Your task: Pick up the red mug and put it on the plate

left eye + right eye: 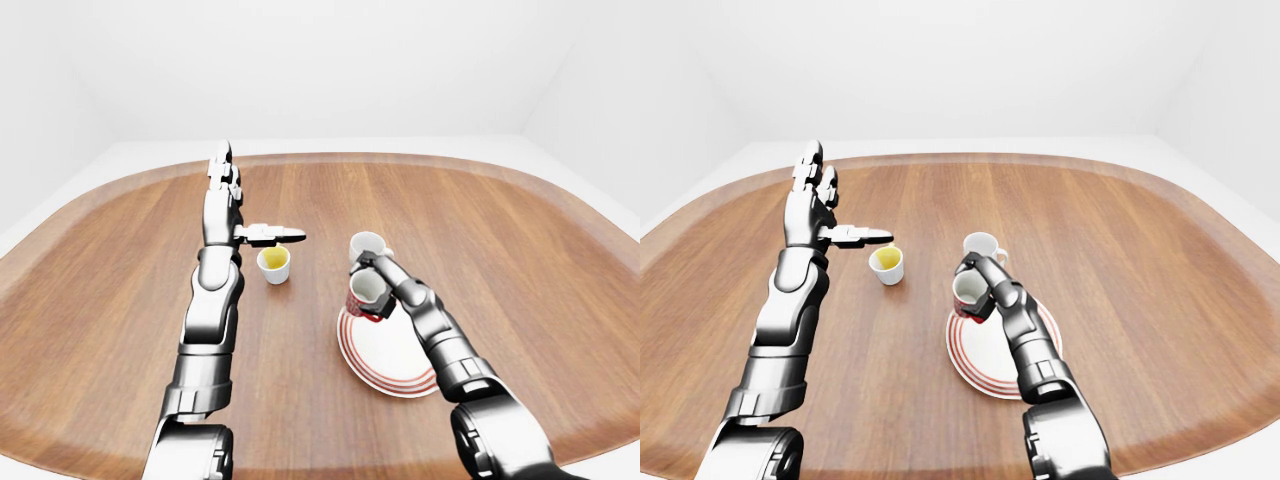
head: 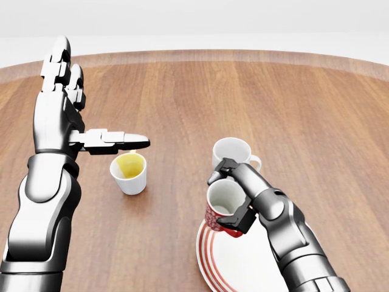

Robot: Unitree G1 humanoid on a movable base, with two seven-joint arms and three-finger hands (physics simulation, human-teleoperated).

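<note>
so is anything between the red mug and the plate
Nothing visible is. The right hand is closed round the red mug at the plate's upper-left rim. The white mug and yellow-lined cup stand off the plate.

The left arm reaches straight out over the brown wooden counter (image 2: 292, 109), its silver three-finger left hand (image 2: 64, 103) spread flat, two fingers pointing away and the thumb (image 2: 115, 140) jutting sideways toward the right arm. The right arm bends inward above the counter, its dark-fingered right hand (image 2: 234, 198) curled tight round the red mug (image 2: 222, 210), lifted and slightly tilted.
</note>
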